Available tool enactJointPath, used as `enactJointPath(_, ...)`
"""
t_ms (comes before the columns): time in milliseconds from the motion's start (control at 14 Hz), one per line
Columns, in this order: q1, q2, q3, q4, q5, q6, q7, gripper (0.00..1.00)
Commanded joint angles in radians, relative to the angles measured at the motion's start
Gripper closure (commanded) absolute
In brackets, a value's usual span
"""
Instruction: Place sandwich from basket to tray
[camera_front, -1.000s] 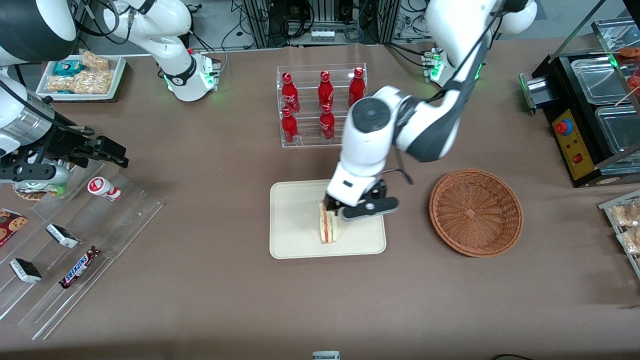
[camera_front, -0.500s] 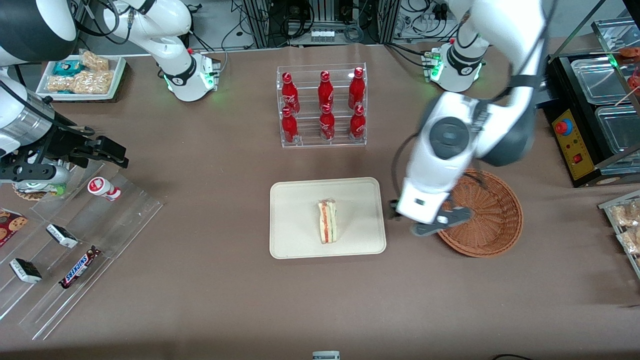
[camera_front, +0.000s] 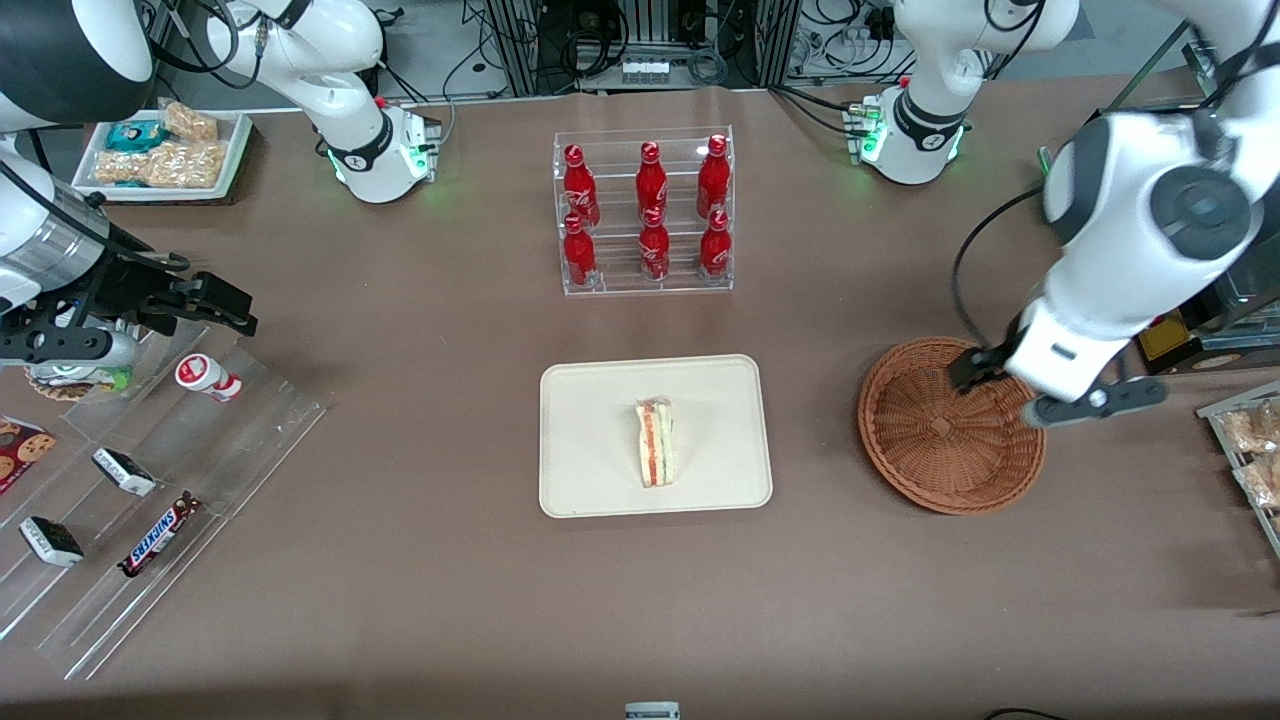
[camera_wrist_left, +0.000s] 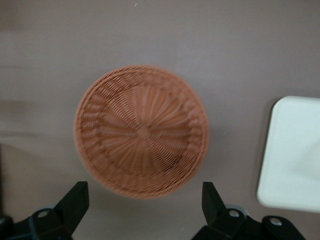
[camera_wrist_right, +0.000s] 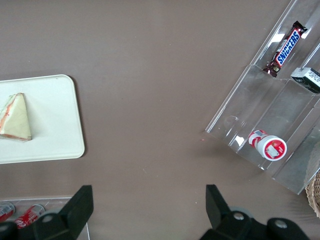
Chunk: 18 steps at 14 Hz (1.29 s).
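- Standing toward the parked arm's end of the bench (camera_front: 450, 600): a small white snack tray (camera_front: 225, 160) and clear stepped racks (camera_front: 230, 440) of candy bars. Keeping well apart from the work, so playing no part in this task.
- Sitting farther from the front camera than the tray: a clear rack of red bottles (camera_front: 645, 215). Staying upright and out of any path between basket and tray.
- Carrying the sandwich (camera_front: 655, 457) now: the cream tray (camera_front: 590, 400). Lying flat near the tray's middle with the red, orange and green filling edge showing, well inside the low rim and touched by nothing. Judging from this, reading the placing itself as done.
- Lying empty on the bench nearer the working arm's end, beside the tray but not touching it: the woven basket (camera_front: 930, 450). Showing only bare weave down to its middle in the left wrist view (camera_wrist_left: 142, 132), which fits the sandwich having been the only thing to take out.
- Hovering above the basket's rim on the side toward the working arm's end, raised off it: the left arm's jaws. Standing spread wide, with the black fingertips (camera_wrist_left: 75, 197) well apart and gripping nothing at all.
- Judging the remaining need as small: keeping the open jaws high and away from the tray so that nothing knocks the sandwich; seeing nothing else left to carry across.
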Motion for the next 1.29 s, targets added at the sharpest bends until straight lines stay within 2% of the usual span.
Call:
enactJointPath(0,0.047,-0.09,-0.015,-0.038,0.002,-0.074,0.124,0.0)
enactJointPath(143,0.07,-0.131,-0.016,-0.035,0.0,-0.117,0.192,0.0)
enactJointPath(286,0.136,-0.156,-0.032,-0.003,-0.01,-0.149,0.328,0.0)
enactJointPath(429,0.203,-0.156,-0.07,0.058,-0.068,-0.173,0.422,0.0)
enactJointPath(571,0.228,-0.144,-0.079,0.121,-0.09,-0.182,0.491,0.0)
enactJointPath(786,0.228,-0.081,-0.078,0.192,-0.079,-0.17,0.496,0.0)
enactJointPath(1214,0.225,-0.108,-0.076,0.171,-0.072,-0.271,0.455,0.0)
